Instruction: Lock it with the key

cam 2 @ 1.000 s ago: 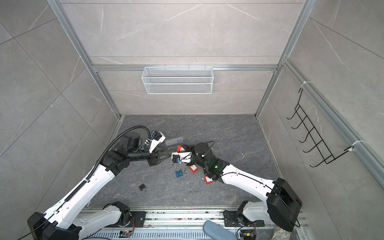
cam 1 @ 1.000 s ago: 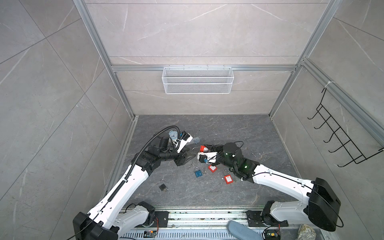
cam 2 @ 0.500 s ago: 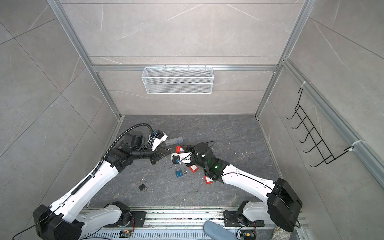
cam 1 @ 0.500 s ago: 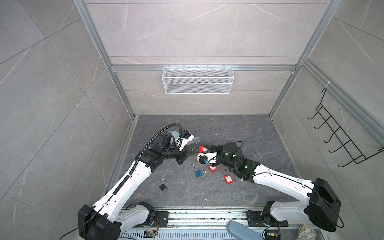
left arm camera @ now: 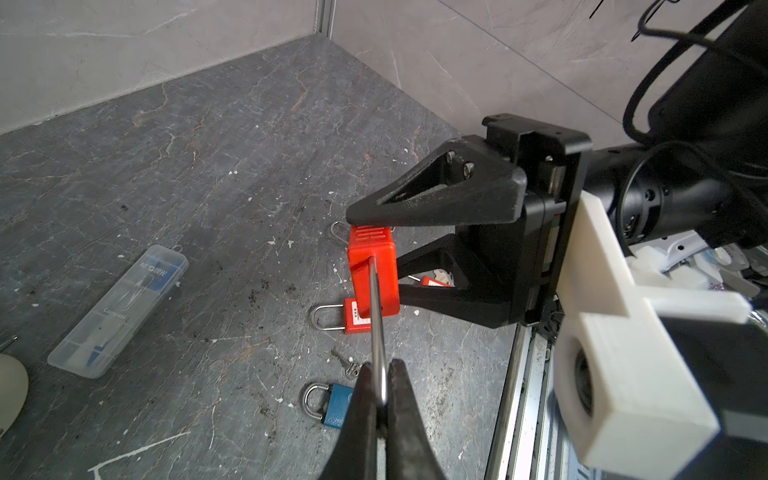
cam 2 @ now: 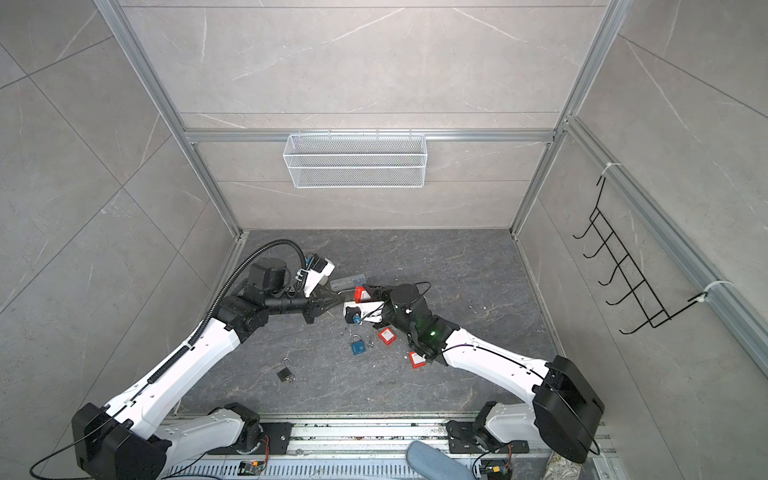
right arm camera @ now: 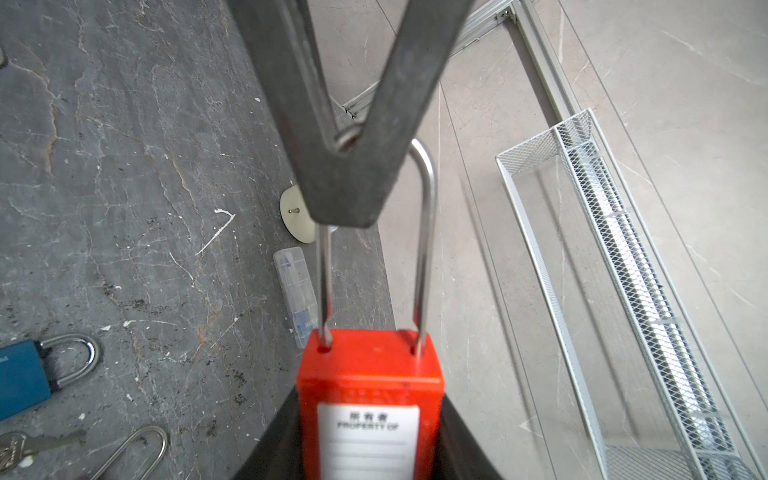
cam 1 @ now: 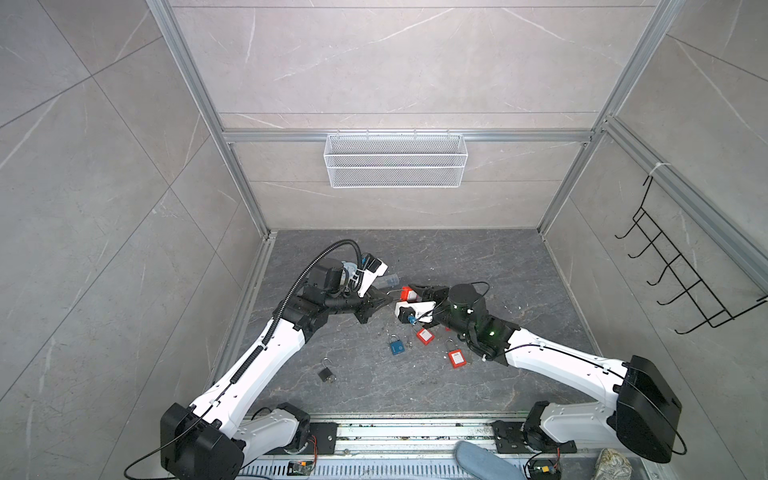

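Note:
A red padlock with a white label is off the floor, and my right gripper is shut on its body. In the left wrist view the right gripper holds the padlock from both sides. My left gripper is shut on the tip of the long steel shackle. In both top views the two grippers meet at the padlock in mid-floor. A small key lies on the floor beside a blue padlock.
On the floor lie the blue padlock, two red padlocks, a black padlock and a clear plastic case. A white wire basket hangs on the back wall. A black hook rack is on the right wall.
My left gripper has closed on the shackle of the held red padlock. The right arm has stayed still with the padlock.

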Motion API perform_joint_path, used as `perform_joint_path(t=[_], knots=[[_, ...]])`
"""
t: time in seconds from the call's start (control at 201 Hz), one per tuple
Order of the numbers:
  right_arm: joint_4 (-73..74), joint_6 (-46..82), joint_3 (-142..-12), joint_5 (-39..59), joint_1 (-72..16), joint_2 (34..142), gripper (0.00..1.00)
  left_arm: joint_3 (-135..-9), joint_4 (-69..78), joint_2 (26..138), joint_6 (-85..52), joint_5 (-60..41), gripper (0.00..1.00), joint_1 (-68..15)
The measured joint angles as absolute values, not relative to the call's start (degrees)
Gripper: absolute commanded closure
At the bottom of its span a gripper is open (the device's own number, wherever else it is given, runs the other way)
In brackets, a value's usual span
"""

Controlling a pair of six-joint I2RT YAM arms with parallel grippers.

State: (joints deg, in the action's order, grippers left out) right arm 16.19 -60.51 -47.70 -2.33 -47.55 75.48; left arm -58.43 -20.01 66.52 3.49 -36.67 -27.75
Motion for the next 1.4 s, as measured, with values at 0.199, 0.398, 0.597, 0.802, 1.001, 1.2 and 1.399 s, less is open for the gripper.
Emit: perform_joint_path(t=[0.199,0.398,0.597,0.802,1.001,1.2,1.399], knots=[[17.0,-60.5,-47.6,-2.5,-48.1,75.6,0.85,-58.1,-17.6,68.6,1.9,-39.2,1.0,-27.6],[15.7,-60.2,-47.7,-1.7,-48.0,75.6,0.85,-56.7,-15.8,69.1,1.4,-40.1,1.0,-27.7],[10.2,-59.4,-49.4,-1.7,-47.6,75.6,0.73,-54.6,-11.9,70.3,-0.3,-41.7,1.0,-27.7],[-2.9,-58.7,-55.7,1.1,-46.6,75.6,0.4,-51.7,-7.2,69.7,0.7,-43.9,1.0,-27.6],[-18.4,-56.1,-65.3,8.5,-42.7,74.3,0.32,-50.2,-3.2,69.2,6.1,-48.3,1.0,-25.2],[-37.3,-53.3,-75.4,16.4,-36.9,72.3,0.35,-49.2,-2.0,68.8,10.9,-53.1,1.0,-23.3],[-49.8,-52.2,-81.5,19.7,-31.7,73.7,0.45,-49.2,-1.7,68.8,14.7,-57.6,1.0,-23.3]])
